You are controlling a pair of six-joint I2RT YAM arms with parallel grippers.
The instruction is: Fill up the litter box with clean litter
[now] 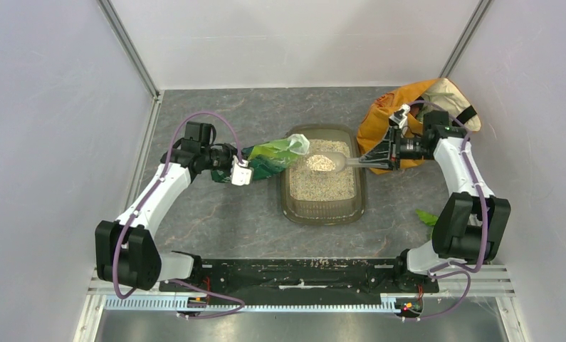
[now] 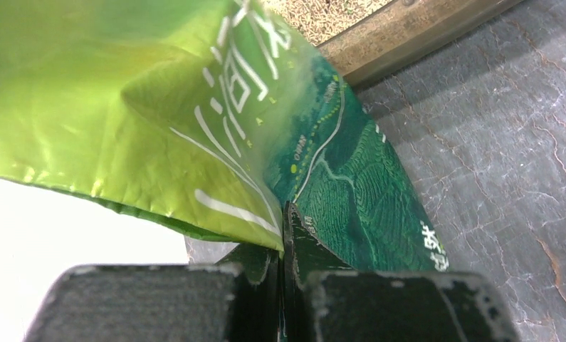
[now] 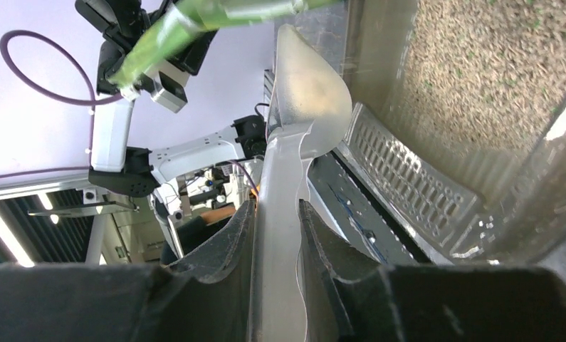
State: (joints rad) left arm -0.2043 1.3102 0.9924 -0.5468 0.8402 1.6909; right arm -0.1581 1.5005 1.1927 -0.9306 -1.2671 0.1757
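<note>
The dark grey-brown litter box (image 1: 325,216) lies mid-table, and pale beige litter (image 1: 327,187) covers its floor. My left gripper (image 1: 235,165) is shut on the bottom edge of a glossy green pouch (image 1: 274,156), which lies tilted with its open mouth over the box's left rim. In the left wrist view the pouch (image 2: 159,107) fills the frame above my left gripper (image 2: 285,214), with the box rim (image 2: 408,32) beyond. My right gripper (image 1: 386,152) is shut on the handle of a clear scoop (image 1: 334,163), which holds a heap of litter above the box. The scoop (image 3: 301,92) and my right gripper (image 3: 275,210) also show in the right wrist view.
An orange cloth bag (image 1: 397,117) stands at the back right, behind my right gripper. A small green scrap (image 1: 427,217) lies on the table near the right arm's base. White walls enclose the table on the left, back and right.
</note>
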